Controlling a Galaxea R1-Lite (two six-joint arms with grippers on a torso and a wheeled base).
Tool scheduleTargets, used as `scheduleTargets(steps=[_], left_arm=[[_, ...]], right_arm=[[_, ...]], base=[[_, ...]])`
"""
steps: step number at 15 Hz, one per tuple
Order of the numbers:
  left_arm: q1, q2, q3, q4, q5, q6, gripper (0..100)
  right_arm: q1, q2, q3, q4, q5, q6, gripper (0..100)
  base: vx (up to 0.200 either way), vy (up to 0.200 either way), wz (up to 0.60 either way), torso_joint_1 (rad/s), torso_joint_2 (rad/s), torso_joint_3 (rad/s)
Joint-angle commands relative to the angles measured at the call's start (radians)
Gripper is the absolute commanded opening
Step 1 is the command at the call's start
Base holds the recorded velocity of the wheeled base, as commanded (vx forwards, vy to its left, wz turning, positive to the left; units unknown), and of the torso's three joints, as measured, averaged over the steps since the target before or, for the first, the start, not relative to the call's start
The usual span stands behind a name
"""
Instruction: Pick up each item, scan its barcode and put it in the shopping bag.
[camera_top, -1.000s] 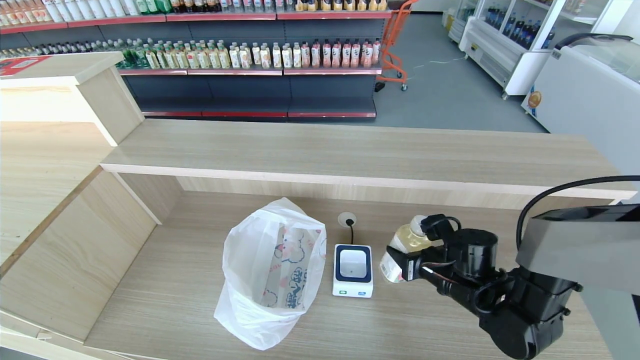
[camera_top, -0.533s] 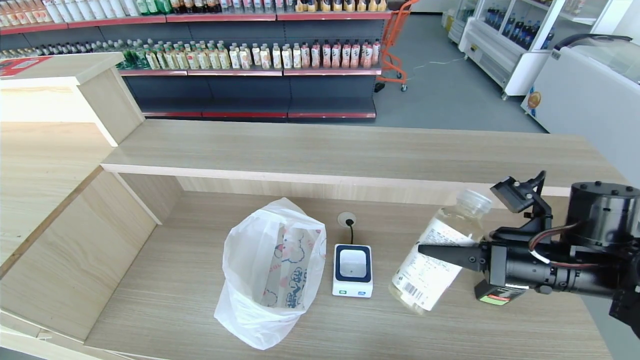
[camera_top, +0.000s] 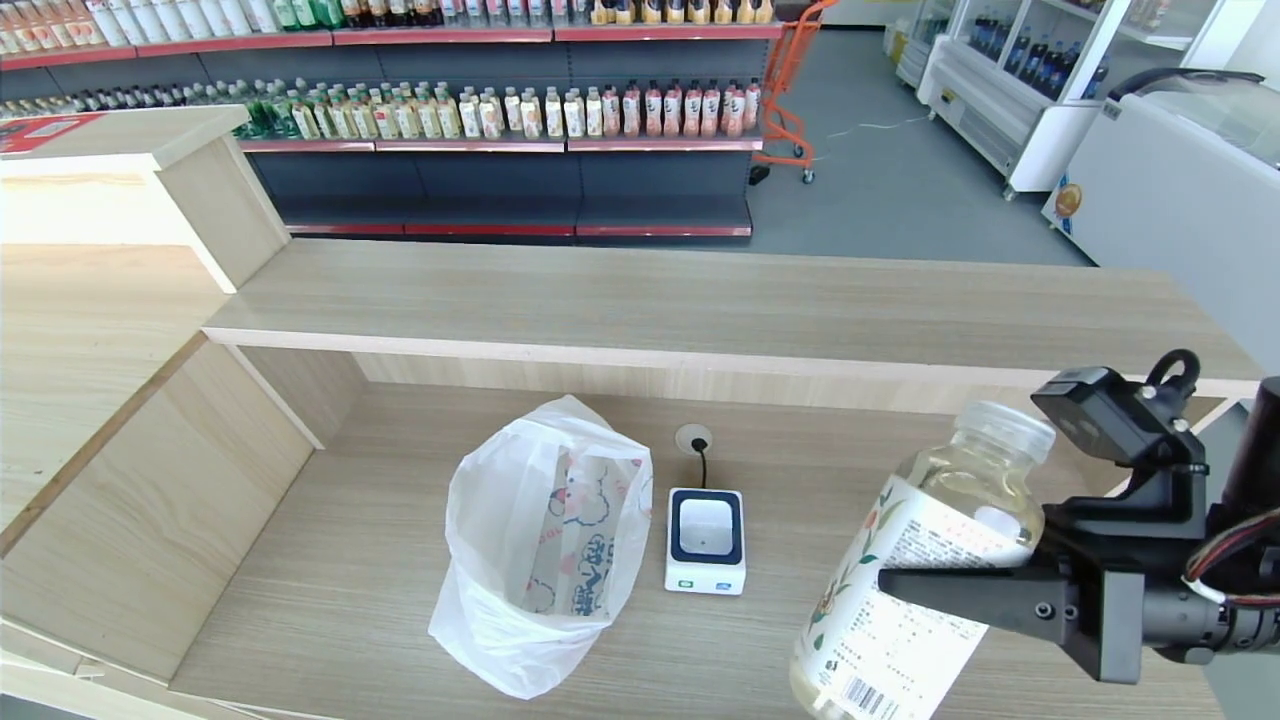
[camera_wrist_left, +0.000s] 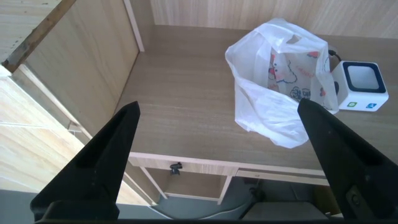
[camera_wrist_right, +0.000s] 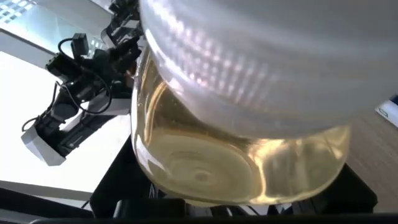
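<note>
My right gripper (camera_top: 960, 585) is shut on a clear bottle (camera_top: 915, 590) of pale yellow drink with a white label, held tilted in the air at the lower right of the head view, its cap up and a barcode near its base. The bottle (camera_wrist_right: 242, 130) looms close in the right wrist view. The white scanner (camera_top: 706, 541) with a dark frame sits on the lower counter, left of the bottle. A white shopping bag (camera_top: 540, 540) stands open left of the scanner, its printed pattern showing inside. My left gripper (camera_wrist_left: 224, 162) hangs open above the counter's near edge, with the bag (camera_wrist_left: 280, 81) and scanner (camera_wrist_left: 362, 84) ahead of it.
A raised wooden ledge (camera_top: 700, 310) runs behind the lower counter, and a wooden side wall (camera_top: 150, 500) closes the left. A cable runs from the scanner to a round port (camera_top: 693, 438). Store shelves with bottles and fridges stand farther back.
The right arm has lifted the bottle off the counter and swung it right and nearer the camera, turning its label and barcode into view. The bag and scanner have stayed put.
</note>
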Motion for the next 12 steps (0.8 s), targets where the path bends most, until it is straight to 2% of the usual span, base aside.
scheduleTargets(steps=[1, 5, 7, 12], left_arm=[[0.000, 0.000, -0.001, 0.000, -0.001, 0.000, 100], [0.000, 0.000, -0.001, 0.000, 0.000, 0.000, 100], [0.000, 0.000, -0.001, 0.000, 0.000, 0.000, 100], [0.000, 0.000, -0.001, 0.000, -0.001, 0.000, 100]], right_arm=[[0.034, -0.014, 0.001, -0.002, -0.004, -0.003, 0], [0.039, -0.014, 0.006, -0.002, -0.008, -0.004, 0], [0.040, -0.010, 0.006, -0.002, -0.048, -0.009, 0], [0.030, 0.004, 0.011, -0.009, -0.064, -0.081, 0]], base=[[0.000, 0.000, 0.00, 0.000, 0.00, 0.000], [0.000, 0.000, 0.00, 0.000, 0.00, 0.000], [0.000, 0.000, 0.00, 0.000, 0.00, 0.000], [0.000, 0.000, 0.00, 0.000, 0.00, 0.000]])
